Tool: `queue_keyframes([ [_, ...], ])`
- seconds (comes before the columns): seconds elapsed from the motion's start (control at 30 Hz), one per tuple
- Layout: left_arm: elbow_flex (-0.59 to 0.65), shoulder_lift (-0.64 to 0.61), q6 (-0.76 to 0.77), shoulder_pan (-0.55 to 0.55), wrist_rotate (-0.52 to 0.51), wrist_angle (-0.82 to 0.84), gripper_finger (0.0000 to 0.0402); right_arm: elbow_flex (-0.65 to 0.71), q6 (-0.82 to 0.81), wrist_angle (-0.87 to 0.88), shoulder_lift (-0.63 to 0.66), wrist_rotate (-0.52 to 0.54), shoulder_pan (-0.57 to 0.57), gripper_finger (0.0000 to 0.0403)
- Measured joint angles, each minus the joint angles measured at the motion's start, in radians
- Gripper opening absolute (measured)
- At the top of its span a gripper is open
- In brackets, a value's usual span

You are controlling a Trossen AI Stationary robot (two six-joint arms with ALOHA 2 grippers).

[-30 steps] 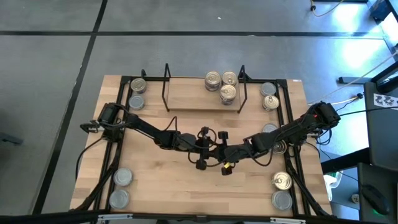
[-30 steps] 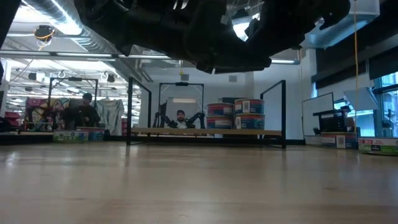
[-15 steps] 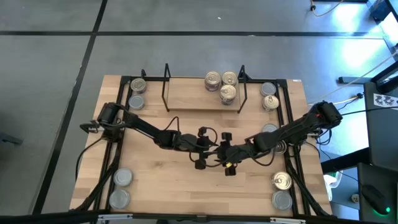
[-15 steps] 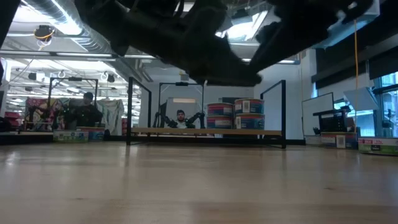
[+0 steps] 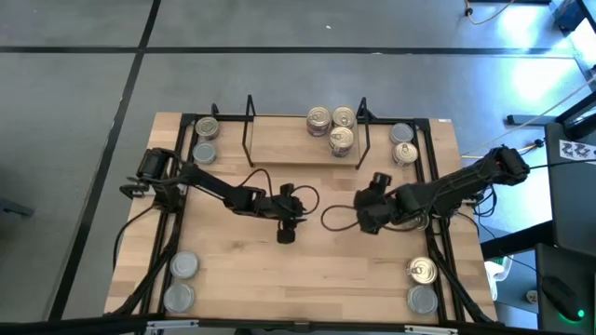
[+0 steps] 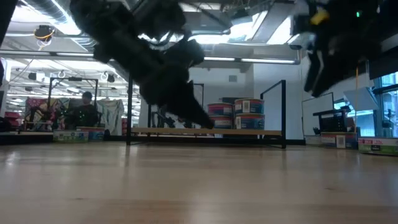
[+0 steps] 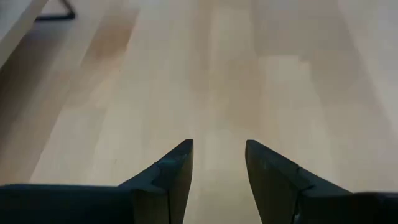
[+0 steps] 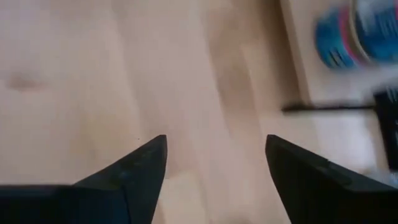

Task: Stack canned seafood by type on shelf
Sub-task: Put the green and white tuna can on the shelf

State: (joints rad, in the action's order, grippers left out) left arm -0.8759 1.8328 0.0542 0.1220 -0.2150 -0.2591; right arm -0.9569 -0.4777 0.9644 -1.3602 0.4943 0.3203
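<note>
The cans (image 5: pixel 333 127) already stacked sit bunched at the right end of the shelf (image 5: pixel 279 141), the rest lining the table (image 5: pixel 233 279) edges. My left gripper (image 5: pixel 286 230) and right gripper (image 5: pixel 372 186) are both over mid-table, fingers apart, holding nothing. They're both moving, the right one swinging quickly away from the left.

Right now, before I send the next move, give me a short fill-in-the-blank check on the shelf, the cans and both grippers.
1. The cans on the shelf stand toward its ____ end in the high view.
2. The left gripper holds ____ between its fingers.
3. The right gripper has its jaws ____ over bare tabletop.
4. The low view shows the shelf cans stacked ____ high.

Missing words: right; nothing; open; two
</note>
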Motion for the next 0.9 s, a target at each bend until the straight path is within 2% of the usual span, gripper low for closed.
queue_keyframes([
  [0.13,0.062,0.000,0.037,-0.008,0.000,-0.096,0.0145,0.090,-0.056,0.038,0.046,-0.015,-0.070,0.0243],
  [0.27,0.078,0.000,0.052,-0.008,0.001,-0.111,0.0145,0.175,-0.104,0.053,0.089,-0.045,-0.147,0.0224],
  [0.47,0.077,0.000,0.050,-0.008,0.001,-0.120,0.0145,0.211,-0.224,0.178,0.114,-0.075,-0.238,0.0191],
  [0.77,0.077,0.000,0.043,-0.008,0.001,-0.126,0.0145,0.212,-0.375,0.321,0.114,-0.137,-0.251,0.0128],
  [0.9,0.077,0.000,0.044,-0.008,0.002,-0.126,0.0145,0.248,-0.393,0.304,0.113,-0.140,-0.251,0.0109],
])
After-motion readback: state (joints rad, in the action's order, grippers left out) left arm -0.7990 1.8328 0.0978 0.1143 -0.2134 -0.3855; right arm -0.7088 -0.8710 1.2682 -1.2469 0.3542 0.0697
